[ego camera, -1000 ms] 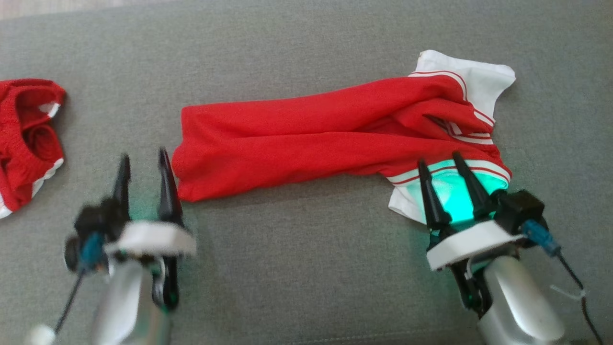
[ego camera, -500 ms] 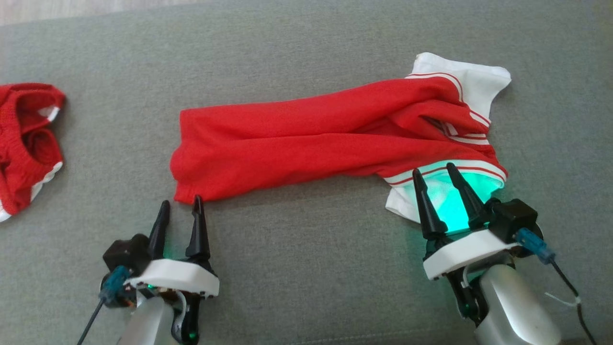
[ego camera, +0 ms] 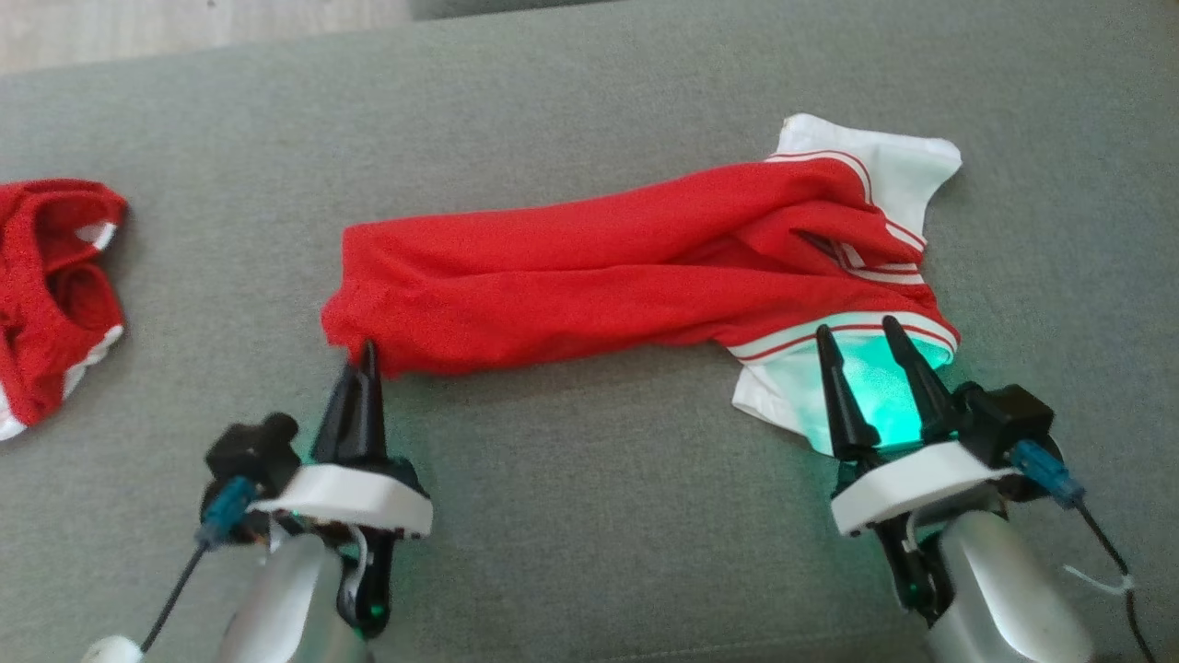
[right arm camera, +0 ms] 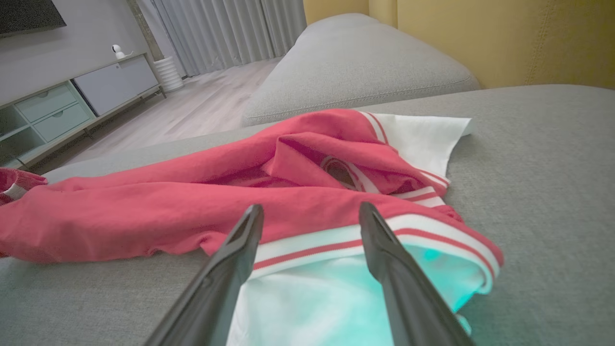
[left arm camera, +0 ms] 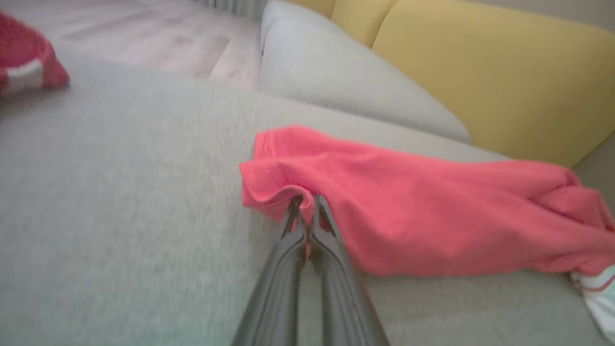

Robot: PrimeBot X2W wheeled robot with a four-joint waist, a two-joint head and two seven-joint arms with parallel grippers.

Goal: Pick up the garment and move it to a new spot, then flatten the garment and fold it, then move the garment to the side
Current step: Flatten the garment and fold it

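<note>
You are working in the living room of a home: the surface before you is the grey upholstered seat of a sofa, with a mustard-yellow backrest behind it and another grey cushion alongside. Past the sofa you can see a pale wooden floor, long grey curtains, and a low cabinet with drawers against the wall under a dark screen. The red garment lying on the seat suits a household too.
</note>
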